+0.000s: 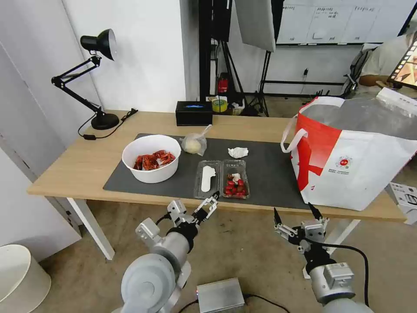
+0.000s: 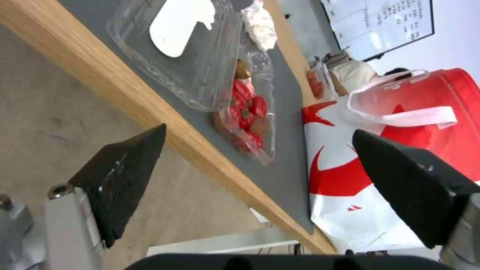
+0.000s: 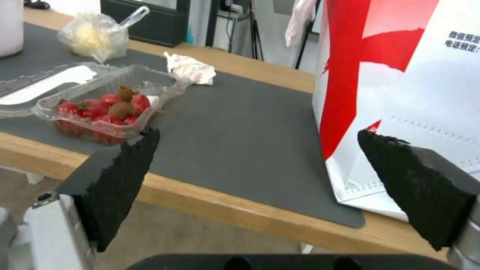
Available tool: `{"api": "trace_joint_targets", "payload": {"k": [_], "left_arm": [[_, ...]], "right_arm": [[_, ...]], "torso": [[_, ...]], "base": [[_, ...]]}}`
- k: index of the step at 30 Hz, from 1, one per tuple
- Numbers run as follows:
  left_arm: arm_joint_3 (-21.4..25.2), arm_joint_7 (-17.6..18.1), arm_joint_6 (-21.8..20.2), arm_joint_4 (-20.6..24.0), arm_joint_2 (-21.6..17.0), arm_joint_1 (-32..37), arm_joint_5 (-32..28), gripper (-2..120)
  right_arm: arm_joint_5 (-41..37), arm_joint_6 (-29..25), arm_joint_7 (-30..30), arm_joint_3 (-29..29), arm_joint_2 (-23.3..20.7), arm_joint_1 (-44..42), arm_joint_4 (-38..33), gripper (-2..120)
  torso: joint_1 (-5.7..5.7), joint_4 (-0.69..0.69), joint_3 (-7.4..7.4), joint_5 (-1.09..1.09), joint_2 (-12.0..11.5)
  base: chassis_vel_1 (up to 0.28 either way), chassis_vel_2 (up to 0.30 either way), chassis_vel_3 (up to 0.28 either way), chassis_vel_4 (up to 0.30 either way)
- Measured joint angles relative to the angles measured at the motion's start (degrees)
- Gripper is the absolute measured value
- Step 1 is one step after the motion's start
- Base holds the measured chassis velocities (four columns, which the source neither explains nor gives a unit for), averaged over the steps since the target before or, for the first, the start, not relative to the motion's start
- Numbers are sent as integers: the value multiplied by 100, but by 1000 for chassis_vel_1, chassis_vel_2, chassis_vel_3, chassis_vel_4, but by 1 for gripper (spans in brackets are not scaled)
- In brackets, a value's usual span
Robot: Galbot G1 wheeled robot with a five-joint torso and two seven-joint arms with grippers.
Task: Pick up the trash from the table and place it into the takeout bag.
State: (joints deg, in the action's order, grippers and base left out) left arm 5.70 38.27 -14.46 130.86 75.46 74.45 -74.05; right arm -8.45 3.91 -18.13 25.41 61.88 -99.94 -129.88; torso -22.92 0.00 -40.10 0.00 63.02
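Clear plastic box (image 1: 226, 178) lies just ahead of left gripper (image 1: 207, 207), long axis pointing away; both grippers released, right gripper (image 1: 297, 217) farther

Open mat (image 1: 269, 174) beside takeout bag (image 1: 360, 174)

Table (image 1: 78, 167): light wood, smooth, matt.
Mat (image 1: 269, 174): dark grey, matt.
Hinged box (image 1: 226, 178): clear glossy plastic.
Tissue (image 1: 238, 152): crumpled white paper.
Takeout bag (image 1: 369, 169): smooth, silver foil lining.
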Motion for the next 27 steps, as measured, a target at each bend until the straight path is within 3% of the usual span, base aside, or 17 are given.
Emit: {"api": "trace_joint_targets", "payload": {"k": [27], "left_arm": [[-196, 385, -27, -529, 83, -792, -413, 100]], "right_arm": [[13, 10, -17, 30, 38, -41, -11, 100]], "torso": [[0, 0, -1, 0, 0]], "base": [[0, 0, 0, 0]]}}
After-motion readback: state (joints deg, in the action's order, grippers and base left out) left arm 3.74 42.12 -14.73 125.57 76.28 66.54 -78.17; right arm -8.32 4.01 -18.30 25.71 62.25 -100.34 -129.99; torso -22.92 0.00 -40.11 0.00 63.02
